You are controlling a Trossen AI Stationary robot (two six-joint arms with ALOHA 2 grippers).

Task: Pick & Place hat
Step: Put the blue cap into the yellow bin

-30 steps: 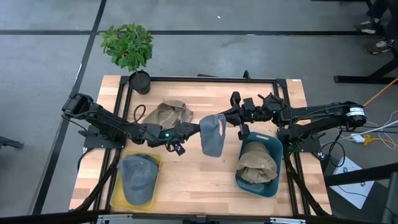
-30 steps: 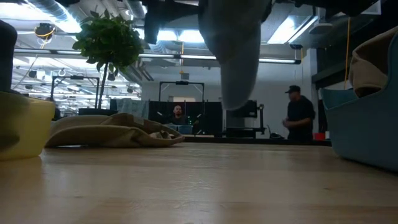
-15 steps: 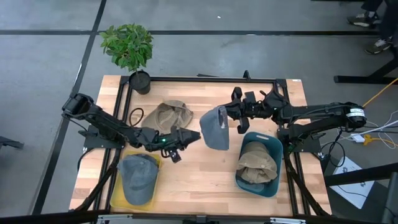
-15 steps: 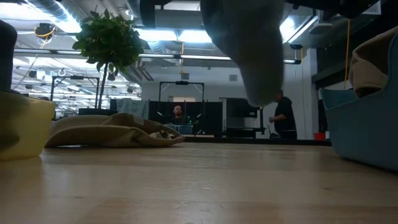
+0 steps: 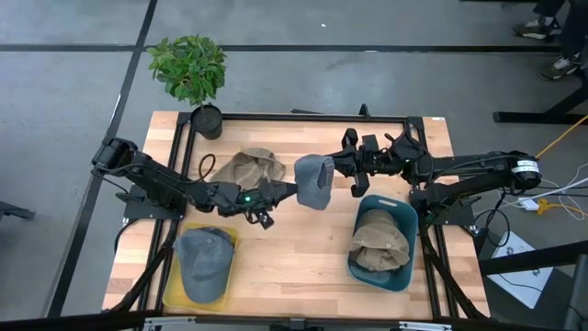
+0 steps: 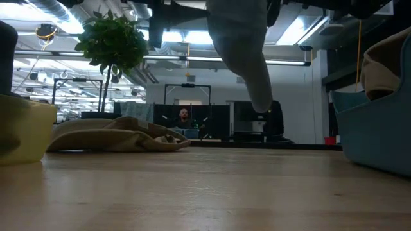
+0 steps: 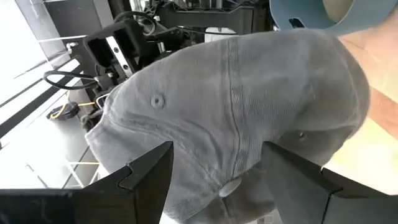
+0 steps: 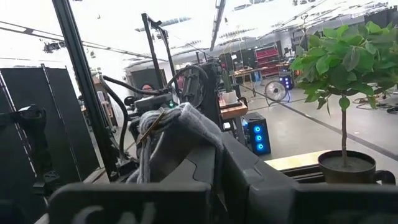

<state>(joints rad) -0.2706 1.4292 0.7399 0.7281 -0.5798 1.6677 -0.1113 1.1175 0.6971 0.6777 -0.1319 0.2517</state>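
Note:
A grey cap (image 5: 314, 180) hangs in the air over the middle of the table, well clear of the wood in the low view (image 6: 241, 58). My right gripper (image 5: 337, 171) is shut on it from the table's right side. My left gripper (image 5: 287, 189) comes level from the left and is open. In the left wrist view its two fingers (image 7: 149, 171) stand on either side of the cap's crown (image 7: 236, 106); whether they touch it, I cannot tell. My right gripper pinches a bunched-up piece of the cap's edge (image 8: 180, 124) between its two fingers, several layers gathered together. The fingers come nearly level from the table's right side. The cap hangs below and beyond them, lifted clear of the table.
A tan hat (image 5: 248, 168) lies on the wood at the far left of centre. A yellow tray (image 5: 227, 241) at the near left holds another grey cap (image 5: 202, 262). A blue bin (image 5: 404, 213) at the right holds tan hats. A potted plant (image 5: 191, 69) stands at the far left corner.
My left gripper drew back toward the near left, then came in again toward the cap, staying open. The cap, hanging long a second ago, has swung and now sits higher and more bunched; its lower end swayed right and back.

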